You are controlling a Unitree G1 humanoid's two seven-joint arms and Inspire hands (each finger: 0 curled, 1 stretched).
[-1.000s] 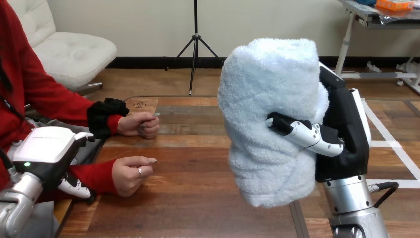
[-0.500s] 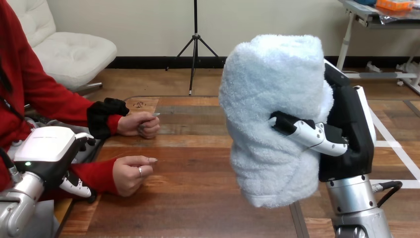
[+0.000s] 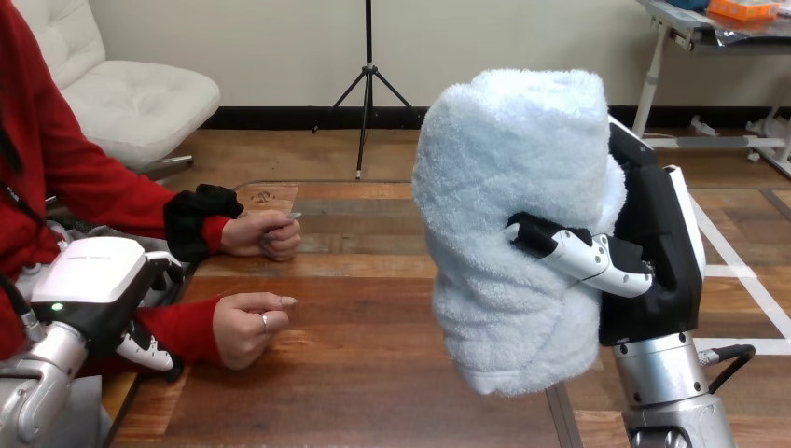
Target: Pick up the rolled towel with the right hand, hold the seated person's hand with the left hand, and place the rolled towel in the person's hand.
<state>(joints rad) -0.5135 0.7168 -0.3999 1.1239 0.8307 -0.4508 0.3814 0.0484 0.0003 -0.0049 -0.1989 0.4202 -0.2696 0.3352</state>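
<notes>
A pale blue rolled towel [image 3: 513, 215] stands upright in the air above the table's right half. My right hand [image 3: 653, 252] is shut on it from the right, and its thumb [image 3: 578, 254] crosses the front of the roll. At the lower left, my left hand [image 3: 89, 289] rests against the red-sleeved forearm of the person's nearer hand [image 3: 247, 327]. That hand lies loosely curled on the table. The person's farther hand [image 3: 266, 233] also rests on the table, loosely curled and empty.
The wooden table [image 3: 364, 280] has bare boards between the person's hands and the towel. A dark seam runs along the boards under the towel. The person sits at the left edge.
My left hand has edged slightly to the right along the person's forearm. The towel and right hand have barely shifted. The person's hands have stayed still.
</notes>
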